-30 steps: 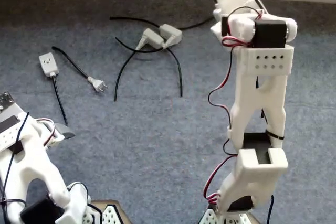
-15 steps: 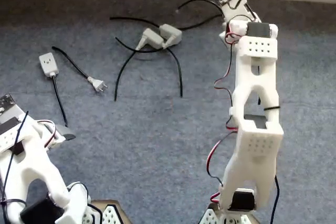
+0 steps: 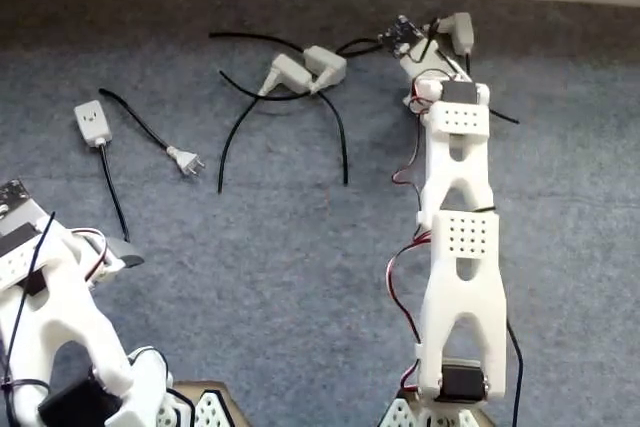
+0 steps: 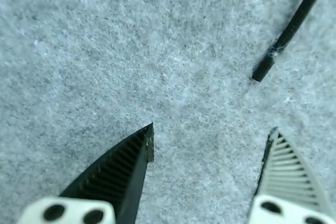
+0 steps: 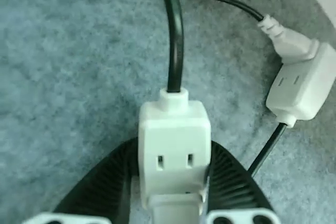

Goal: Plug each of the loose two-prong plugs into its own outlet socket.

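Socket sits pinched in the right gripper at one o'clock; loose plug lies at ten o'clock on the carpet. Left gripper hangs spread. Plug likely light, hard, cord floppy: grip across its body

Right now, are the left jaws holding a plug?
No, the left jaws stand open over carpet, the black cord end apart from them.
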### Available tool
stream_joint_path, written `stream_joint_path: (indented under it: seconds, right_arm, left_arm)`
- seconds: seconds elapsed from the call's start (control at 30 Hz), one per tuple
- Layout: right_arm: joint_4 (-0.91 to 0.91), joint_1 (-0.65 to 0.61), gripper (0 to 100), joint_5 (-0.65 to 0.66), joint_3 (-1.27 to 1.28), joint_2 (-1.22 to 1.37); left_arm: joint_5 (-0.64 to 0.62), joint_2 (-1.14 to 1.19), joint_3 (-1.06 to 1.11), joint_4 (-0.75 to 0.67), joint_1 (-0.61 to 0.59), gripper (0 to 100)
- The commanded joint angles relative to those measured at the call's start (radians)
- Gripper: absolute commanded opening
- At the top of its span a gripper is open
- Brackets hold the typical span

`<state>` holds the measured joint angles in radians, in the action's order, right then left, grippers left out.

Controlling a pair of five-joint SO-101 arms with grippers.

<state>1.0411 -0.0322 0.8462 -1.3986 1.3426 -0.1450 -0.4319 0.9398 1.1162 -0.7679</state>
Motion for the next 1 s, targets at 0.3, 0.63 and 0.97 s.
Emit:
stream_joint_path:
  seconds: [0.3, 0.63, 0.97]
  right_arm:
    - [-0.024, 0.002, 35.2, -0.098, -0.108, -0.068]
    - [-0.027, -0.030, 40.0, -0.259, -0.371, -0.157]
    - [-0.022, -0.007, 40.5, -0.259, -0.374, -0.398]
  left_arm:
    - [-0.006, -0.010, 0.004, -0.025, 0.027, 33]
    - [-0.006, -0.010, 0.002, -0.025, 0.027, 33]
    - [-0.005, -0.010, 0.002, -0.026, 0.027, 33]
